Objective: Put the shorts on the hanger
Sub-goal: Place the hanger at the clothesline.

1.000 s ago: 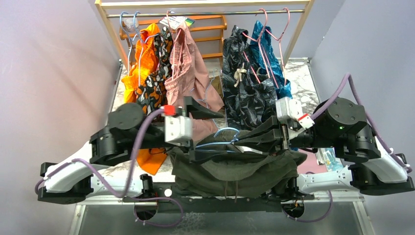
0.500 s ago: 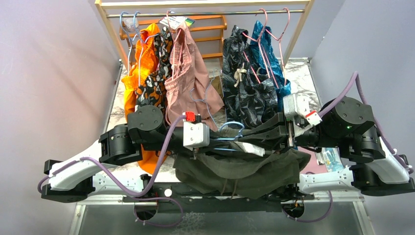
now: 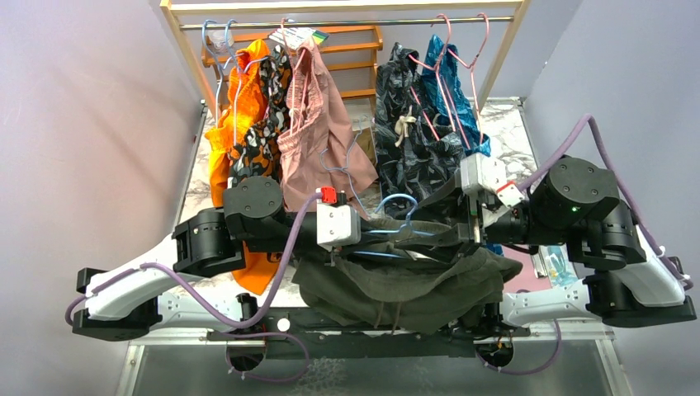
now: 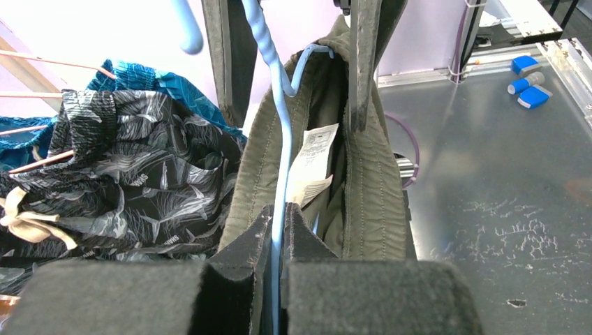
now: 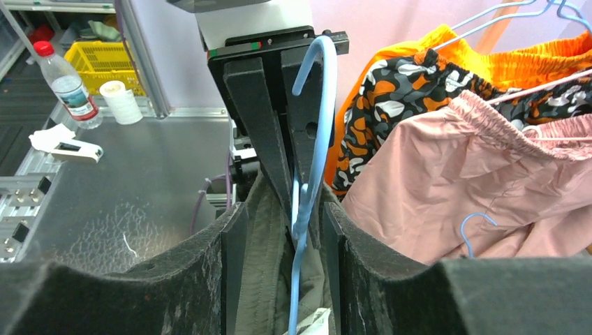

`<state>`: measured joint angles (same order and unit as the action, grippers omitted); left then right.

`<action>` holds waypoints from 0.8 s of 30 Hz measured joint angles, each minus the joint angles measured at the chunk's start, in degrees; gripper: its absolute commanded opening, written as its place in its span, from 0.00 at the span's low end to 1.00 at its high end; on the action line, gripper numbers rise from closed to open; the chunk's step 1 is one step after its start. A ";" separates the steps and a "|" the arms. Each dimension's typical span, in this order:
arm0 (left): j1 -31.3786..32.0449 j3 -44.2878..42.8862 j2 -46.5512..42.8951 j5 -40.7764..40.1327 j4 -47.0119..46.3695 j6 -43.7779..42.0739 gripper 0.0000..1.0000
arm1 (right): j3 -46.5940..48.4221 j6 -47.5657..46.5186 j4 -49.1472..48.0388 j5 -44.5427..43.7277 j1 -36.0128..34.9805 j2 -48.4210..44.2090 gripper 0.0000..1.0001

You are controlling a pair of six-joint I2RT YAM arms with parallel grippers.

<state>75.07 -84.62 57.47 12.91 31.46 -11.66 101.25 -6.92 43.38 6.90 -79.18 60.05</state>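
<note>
Your left gripper was clamped shut on the upper wire of the hanger, while your right gripper stood with its jaws apart, straddling that wire and the waistband without pinching either. The shorts were threaded on the hanger, white label showing inside the waistband. In the top view they sagged in a heap over the near edge of the table, midway between the two arm bases. I judge the cloth soft, limp and light: it would fold and slide along the thin, slick wire, so you should take it at the thick stitched waistband, where there is something to bite. The hanger looked springy and easily twisted, so hold it near the neck below the hook. The only container was a yellow basket off to the side in the right wrist view. It held something green, too small to identify.
</note>
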 measured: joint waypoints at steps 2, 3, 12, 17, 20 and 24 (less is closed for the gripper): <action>0.00 0.00 0.44 0.09 -0.02 -0.04 0.00 | 0.09 -0.02 0.04 -0.44 0.00 0.44 0.39; 0.00 -0.02 0.63 0.15 -0.02 -0.04 0.00 | 0.15 -0.04 0.17 -0.55 0.00 0.72 0.33; -0.09 -0.57 1.01 1.16 0.33 -0.28 0.70 | 0.87 -0.20 1.66 -1.36 0.00 3.13 0.01; -0.11 -1.16 -1.64 1.01 -1.79 0.15 0.99 | 8.76 -0.20 7.30 0.39 0.02 5.09 0.01; -0.11 -2.40 -5.90 1.11 -3.93 0.33 0.99 | 17.42 0.02 8.55 4.50 0.00 6.47 0.01; -0.11 -5.81 -11.41 1.22 -9.11 0.46 0.99 | 23.28 0.04 6.05 7.96 0.00 4.61 0.01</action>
<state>74.96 -90.43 46.06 14.13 22.35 -11.20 124.53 -6.87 49.43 14.85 -79.18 64.66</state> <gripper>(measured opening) 0.992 0.030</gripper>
